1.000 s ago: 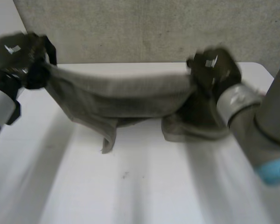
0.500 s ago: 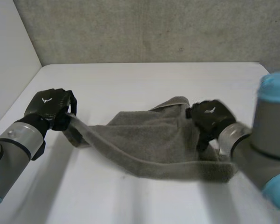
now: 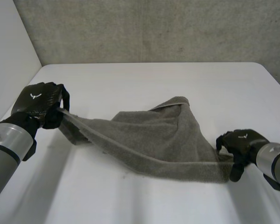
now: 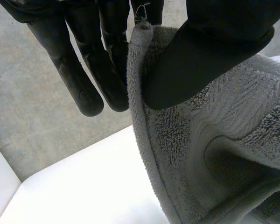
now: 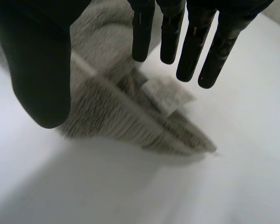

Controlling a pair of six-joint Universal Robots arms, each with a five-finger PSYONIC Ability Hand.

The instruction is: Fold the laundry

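- At lower right of the head view, the right hand (image 3: 240,143) hung open just beside the towel's near corner; in its own wrist view the fingers were straight and spread above the cloth, grasping nothing.
- The grey towel (image 3: 154,140) lay rumpled across the middle of the white table (image 3: 130,205), one end stretched up toward the left of the frame, a crumpled peak at centre.
- At middle left, the left hand (image 3: 38,103) was closed on the towel's far corner; its wrist view showed the thumb pinching the edge against the fingers, lifted clear of the table.
- Behind the table stood a grey wall (image 3: 154,28).
- Likely trouble: with only one corner held, any pull from the left would probably drag the towel in a bunch rather than spread it; the pinch sat close to the hem and might slip; the right hand, closing carelessly, could gather two layers at the doubled corner.
- A small pale tag (image 5: 165,95) showed at the corner beneath the right hand's fingertips; no writing could be read; a white emblem (image 3: 36,96) marked the back of the left hand, without legible letters.
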